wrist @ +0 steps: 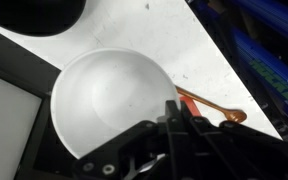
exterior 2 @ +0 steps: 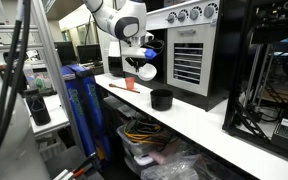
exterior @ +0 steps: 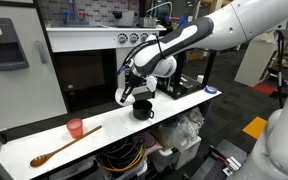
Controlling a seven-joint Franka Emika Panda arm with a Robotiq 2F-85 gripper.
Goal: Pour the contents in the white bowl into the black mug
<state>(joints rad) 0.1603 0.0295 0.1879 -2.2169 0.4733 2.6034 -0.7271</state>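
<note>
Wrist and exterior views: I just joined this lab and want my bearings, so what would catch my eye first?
The gripper holds the white bowl tilted in the air, close beside the black mug on the white counter. In the wrist view the bowl's inside looks bare white. Further along the counter, a pink-red cup stands near a long wooden spoon.

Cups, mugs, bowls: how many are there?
3: a small pink-red cup near the long wooden spoon, a glossy black mug mid-counter, and a round white bowl held in the gripper.
</note>
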